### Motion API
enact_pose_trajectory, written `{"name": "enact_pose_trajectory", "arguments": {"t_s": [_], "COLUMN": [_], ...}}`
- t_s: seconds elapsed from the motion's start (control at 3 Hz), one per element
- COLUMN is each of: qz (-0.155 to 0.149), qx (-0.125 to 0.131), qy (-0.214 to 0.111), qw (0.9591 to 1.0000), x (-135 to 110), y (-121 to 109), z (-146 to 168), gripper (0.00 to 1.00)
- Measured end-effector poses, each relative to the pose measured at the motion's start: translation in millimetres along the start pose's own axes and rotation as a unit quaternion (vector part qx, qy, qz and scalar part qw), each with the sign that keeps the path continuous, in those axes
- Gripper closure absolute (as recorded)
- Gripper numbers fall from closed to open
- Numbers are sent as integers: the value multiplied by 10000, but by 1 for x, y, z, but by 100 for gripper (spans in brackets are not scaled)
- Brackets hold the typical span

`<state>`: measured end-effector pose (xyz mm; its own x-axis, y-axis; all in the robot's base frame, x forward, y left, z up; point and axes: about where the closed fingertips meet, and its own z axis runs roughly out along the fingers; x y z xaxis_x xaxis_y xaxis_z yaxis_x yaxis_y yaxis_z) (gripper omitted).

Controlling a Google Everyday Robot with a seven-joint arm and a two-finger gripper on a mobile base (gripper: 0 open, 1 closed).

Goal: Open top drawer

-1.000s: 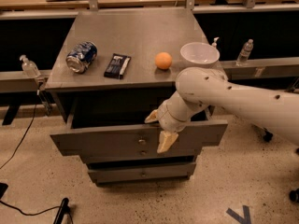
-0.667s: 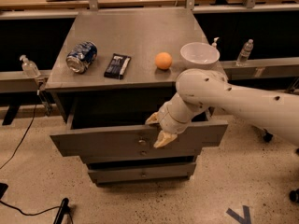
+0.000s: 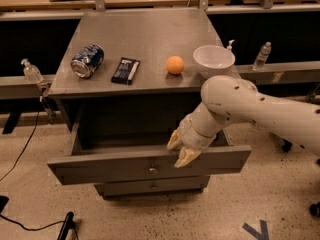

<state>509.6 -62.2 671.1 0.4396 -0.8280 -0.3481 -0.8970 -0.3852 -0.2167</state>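
The top drawer (image 3: 100, 169) is a wide grey metal front with a small round knob (image 3: 152, 170). It stands pulled well out of the grey cabinet (image 3: 145, 34), and its dark inside shows. My gripper (image 3: 180, 149), on the white arm coming from the right, sits at the drawer front's top edge, right of the knob. One cream finger is inside the drawer and the other (image 3: 186, 157) is over the front, closed on the edge. A narrower drawer front (image 3: 150, 186) shows below, shut.
On the cabinet top lie a crushed blue can (image 3: 87, 60), a black packet (image 3: 125, 70), an orange ball (image 3: 175, 64) and a white bowl (image 3: 213, 59). Clear bottles stand on side ledges at the left (image 3: 32, 73) and right (image 3: 262, 55). A cable runs over the floor at the left.
The drawer has slid further out toward the camera. My gripper has moved down and forward with its front edge.
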Motion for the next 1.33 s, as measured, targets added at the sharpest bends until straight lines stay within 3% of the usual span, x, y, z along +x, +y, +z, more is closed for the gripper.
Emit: {"name": "enact_pose_trajectory", "arguments": {"t_s": [0.33,0.67,1.0,1.33], "qz": [-30,-231,-324,-247], "qx": [-13,-44,214,654], "qy": [-14,-102,-177,-181], "qw": [10000,9997,9991,9974], "x": [-1,-6,-5,4], "y": [4,26,41,43], "z": [-3,-25,-61,-95], "gripper": [47,46,38,36]}}
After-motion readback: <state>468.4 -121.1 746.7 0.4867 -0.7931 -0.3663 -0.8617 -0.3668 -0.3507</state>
